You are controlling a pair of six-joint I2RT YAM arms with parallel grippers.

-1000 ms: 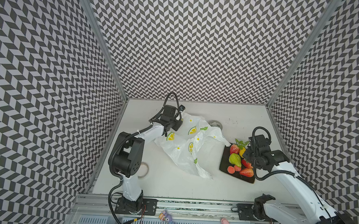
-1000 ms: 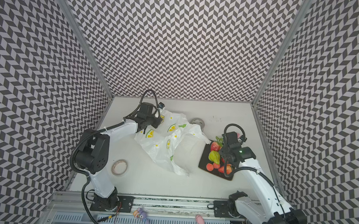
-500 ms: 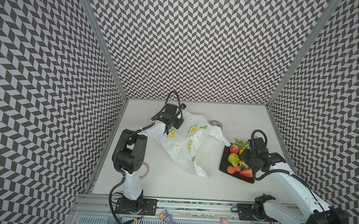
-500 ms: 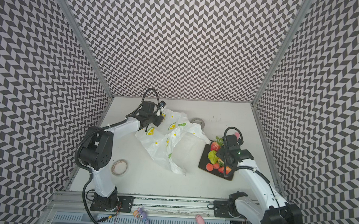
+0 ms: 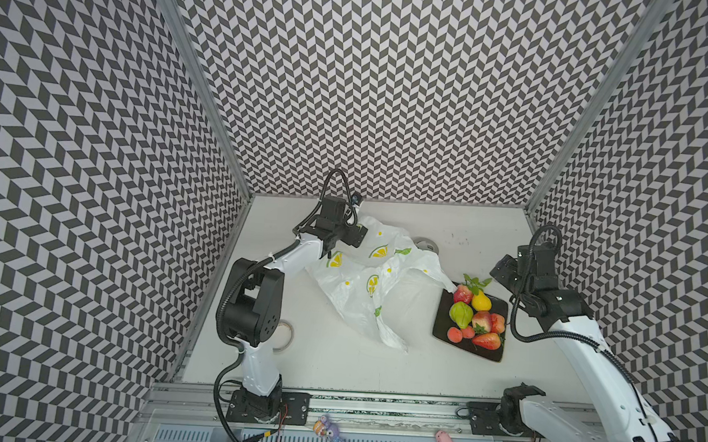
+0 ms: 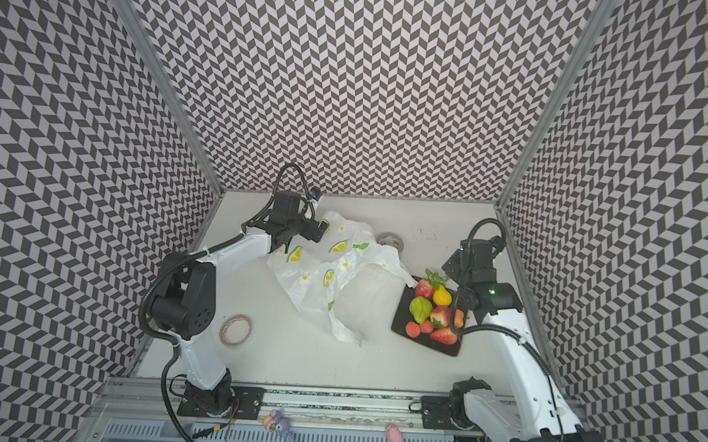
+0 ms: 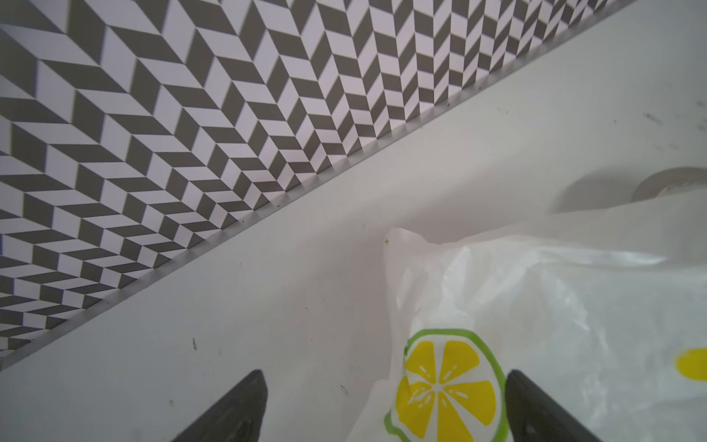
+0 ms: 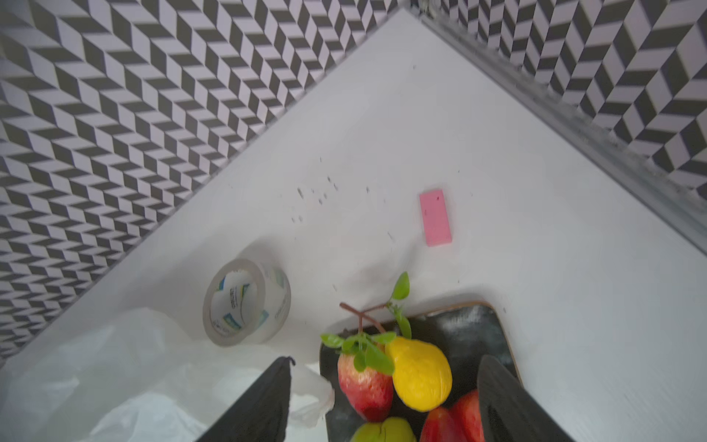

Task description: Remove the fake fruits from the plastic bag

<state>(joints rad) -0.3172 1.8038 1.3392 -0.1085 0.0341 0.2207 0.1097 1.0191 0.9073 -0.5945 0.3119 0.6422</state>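
On your white table [image 5: 336, 366], the plastic bag [image 5: 365, 289] sprawls crumpled and mostly flat. Its long axis runs from the far left corner toward the near middle, and one loose tongue reaches right to touch the far-left corner of the black tray [image 5: 498, 308].

Your left gripper [image 7: 386, 373] sits at the bag's far left end with its jaws spread wide. A printed lemon slice at the bag's edge lies between them, and nothing is pinched.

The tray sits just right of the bag and carries the fake fruits [image 5: 481, 320] in a tight heap, including a green ribbed fruit [image 5: 461, 314], a yellow pear [image 8: 419, 377], a leafy red fruit [image 8: 365, 386] and several strawberries.

Your right gripper [image 8: 386, 359] hangs over the tray's far end, jaws also spread and empty, with the pear and the red fruit straight ahead of them. That makes it by far the nearer arm to the fruit.

No fruit shows through the bag in either top view. The film is creased and only half clear, though, so a small piece could possibly hide in a fold. If you check, the bag lies to the right gripper's left.

A clear tape roll [image 8: 245, 302] stands at the bag's far edge. A flat roll [image 6: 235, 329] lies by the left arm, and a pink block [image 8: 435, 217] sits beyond the tray.
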